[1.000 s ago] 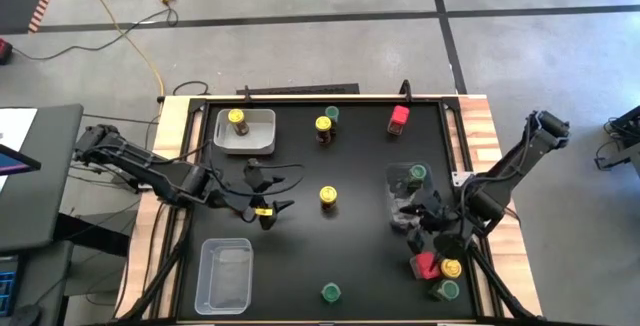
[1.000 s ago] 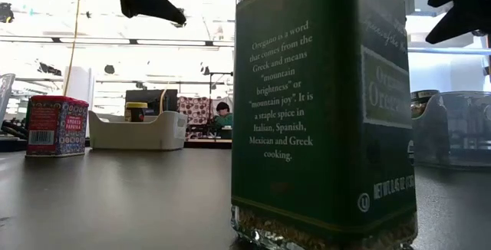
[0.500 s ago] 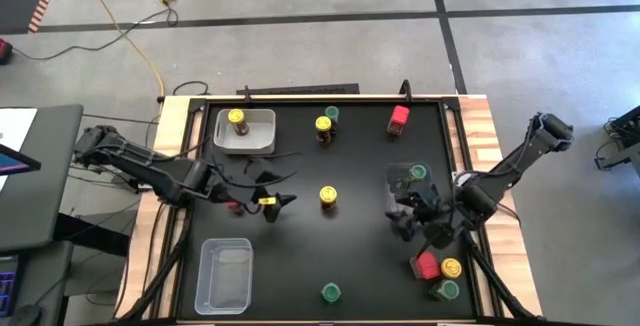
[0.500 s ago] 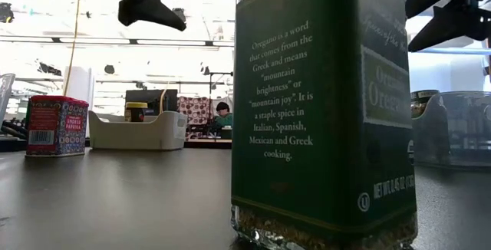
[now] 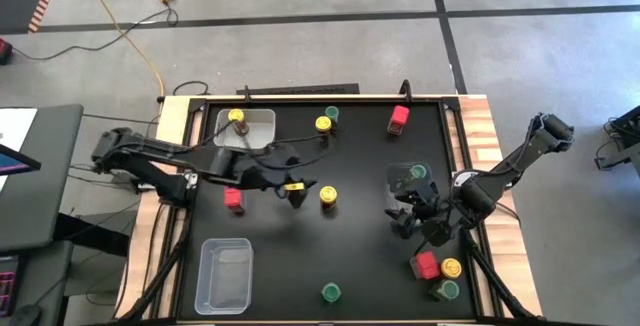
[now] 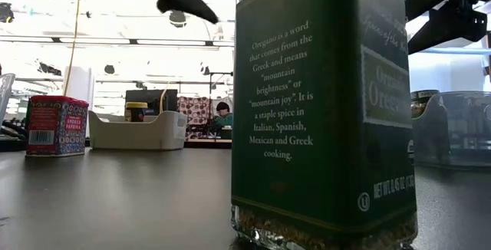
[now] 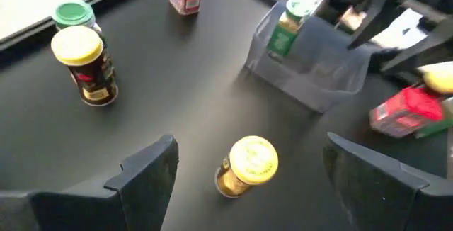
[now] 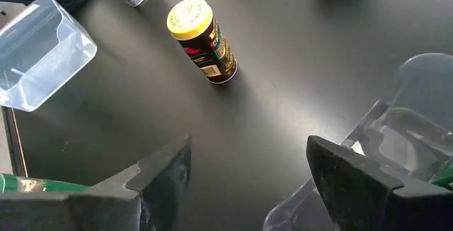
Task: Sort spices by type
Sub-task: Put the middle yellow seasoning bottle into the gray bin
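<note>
The spices are spread over the black table. A yellow-lidded jar stands in the middle, and my left gripper hangs open just left of it and above it; in the left wrist view that jar shows ahead between the spread fingers. My right gripper is open, touches nothing, and hovers beside the clear bin that holds a green-lidded jar. A red block stands under my left arm. The white bin at the far left holds a yellow-lidded jar.
At the far edge stand a yellow-lidded jar, a green-lidded jar and a red block. Near right: a red block, a yellow lid and a green lid. A clear bin stands near left. A green oregano jar stands at the near edge.
My left gripper has swung toward the table's right edge and risen a little, ending close to the middle yellow-lidded jar, and has uncovered the red block beneath the arm. It stays open. My right gripper has shifted slightly toward the table's far edge. No spice has moved.
</note>
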You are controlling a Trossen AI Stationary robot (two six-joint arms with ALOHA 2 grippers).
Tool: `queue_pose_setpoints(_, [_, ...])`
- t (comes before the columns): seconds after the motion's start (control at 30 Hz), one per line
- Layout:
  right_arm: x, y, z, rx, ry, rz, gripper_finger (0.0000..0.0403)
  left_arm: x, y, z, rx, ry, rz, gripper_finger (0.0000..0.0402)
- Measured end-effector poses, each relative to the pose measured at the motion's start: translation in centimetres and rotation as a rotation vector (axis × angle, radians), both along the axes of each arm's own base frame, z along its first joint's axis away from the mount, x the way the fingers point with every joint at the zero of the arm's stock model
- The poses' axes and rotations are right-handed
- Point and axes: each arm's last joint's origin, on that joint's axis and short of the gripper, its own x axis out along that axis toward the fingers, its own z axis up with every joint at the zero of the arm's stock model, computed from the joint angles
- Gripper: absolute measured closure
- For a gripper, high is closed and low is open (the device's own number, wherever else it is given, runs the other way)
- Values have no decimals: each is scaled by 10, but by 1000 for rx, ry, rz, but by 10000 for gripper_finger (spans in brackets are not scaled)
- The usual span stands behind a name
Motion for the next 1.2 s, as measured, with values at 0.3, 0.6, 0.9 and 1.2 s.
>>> queue_pose_setpoints(0.3, [0, 0, 0, -17, 11, 19, 97, 67, 3, -11, -70, 175, -106, 69])
queue_pose_setpoints(0.6, [-1, 1, -1, -26, 25, 40, 97, 107, 13, -49, -215, 380, -61, 69])
queue_pose_setpoints(0.9, [-1, 1, -1, -21, 43, 56, 97, 119, 16, -70, -216, 473, -41, 69])
queue_pose_setpoints(1.2, [-1, 1, -1, -39, 52, 74, 97, 124, 14, -93, -238, 556, -49, 69])
